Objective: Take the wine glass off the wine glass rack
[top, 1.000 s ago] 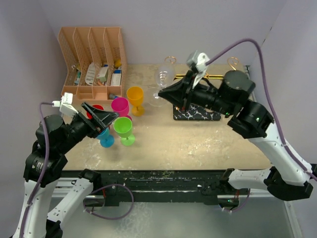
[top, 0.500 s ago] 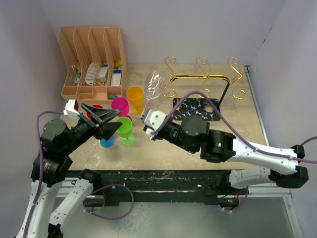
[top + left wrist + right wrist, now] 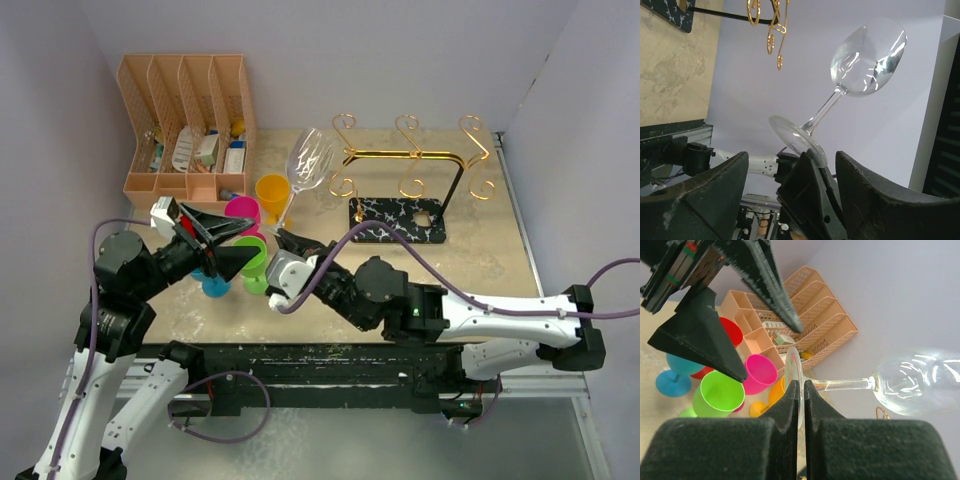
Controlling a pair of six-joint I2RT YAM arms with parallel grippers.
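The clear wine glass (image 3: 309,160) is off the rack and tilted in the air, bowl up and to the back. My right gripper (image 3: 284,236) is shut on the rim of its foot; the right wrist view shows the foot (image 3: 793,374) pinched between the pads (image 3: 800,390). The wine glass rack (image 3: 408,154), gold wire on a black marbled base (image 3: 397,222), stands empty at back right. My left gripper (image 3: 243,245) is open and empty beside the glass foot. In the left wrist view its fingers (image 3: 875,195) flank the glass (image 3: 866,57) and the right gripper.
Pink (image 3: 242,212), orange (image 3: 272,190), green (image 3: 250,255), blue (image 3: 212,282) and red (image 3: 192,222) plastic cups stand under and beside both grippers. An orange slotted organiser (image 3: 185,110) with small items stands at back left. Walls close in at back and both sides.
My right arm has swung down to the left, carrying the wine glass to above the cups. My left gripper has shifted slightly right toward it.
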